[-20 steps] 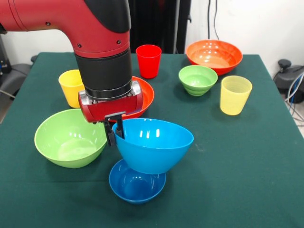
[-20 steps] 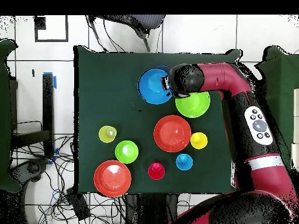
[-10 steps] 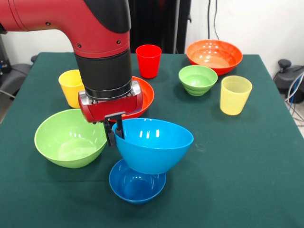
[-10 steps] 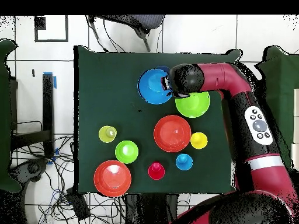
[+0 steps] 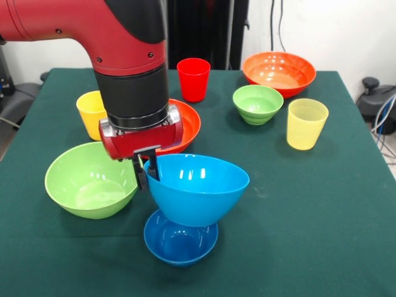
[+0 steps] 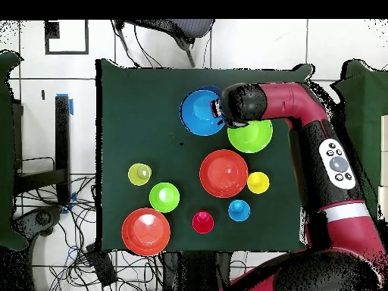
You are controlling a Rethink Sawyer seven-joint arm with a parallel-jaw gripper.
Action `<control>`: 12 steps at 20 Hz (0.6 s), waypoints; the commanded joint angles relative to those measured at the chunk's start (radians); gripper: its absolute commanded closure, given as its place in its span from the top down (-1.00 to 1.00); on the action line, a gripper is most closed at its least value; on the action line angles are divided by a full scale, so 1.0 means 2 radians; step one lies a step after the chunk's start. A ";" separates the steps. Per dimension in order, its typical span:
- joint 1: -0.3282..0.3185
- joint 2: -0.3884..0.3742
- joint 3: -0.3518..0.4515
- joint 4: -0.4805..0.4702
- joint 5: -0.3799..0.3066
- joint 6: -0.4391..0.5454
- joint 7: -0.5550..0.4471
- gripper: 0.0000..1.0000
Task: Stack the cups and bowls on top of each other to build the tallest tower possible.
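My gripper [image 5: 146,172] [image 6: 220,112] is shut on the left rim of the big blue bowl [image 5: 197,189] [image 6: 201,112], which hangs tilted just above the small dark blue bowl [image 5: 180,241]. The big green bowl [image 5: 91,179] [image 6: 250,136] lies to its left. An orange-red bowl [image 5: 185,127] [image 6: 223,173] sits behind my arm, another orange-red bowl [image 5: 279,73] [image 6: 145,231] at the far right. The small green bowl [image 5: 257,103] [image 6: 164,197], red cup [image 5: 193,79] [image 6: 202,222], yellow cup [image 5: 91,113] [image 6: 258,182], pale yellow cup [image 5: 306,124] [image 6: 139,174] and light blue cup [image 6: 239,210] stand apart. No tower shows.
The green table [image 5: 322,216] [image 6: 136,106] carries everything. Cables [image 6: 83,250] and a chair base [image 6: 170,30] lie on the floor beyond its edges.
The big blue bowl and my gripper have hardly moved over the small dark blue bowl.
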 commanded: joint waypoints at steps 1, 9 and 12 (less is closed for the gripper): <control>-0.007 0.032 -0.009 -0.029 -0.008 0.061 -0.187 -1.00; -0.015 0.033 -0.003 -0.035 0.002 0.070 -0.205 -1.00; -0.014 0.036 -0.001 -0.033 0.004 0.066 -0.202 -1.00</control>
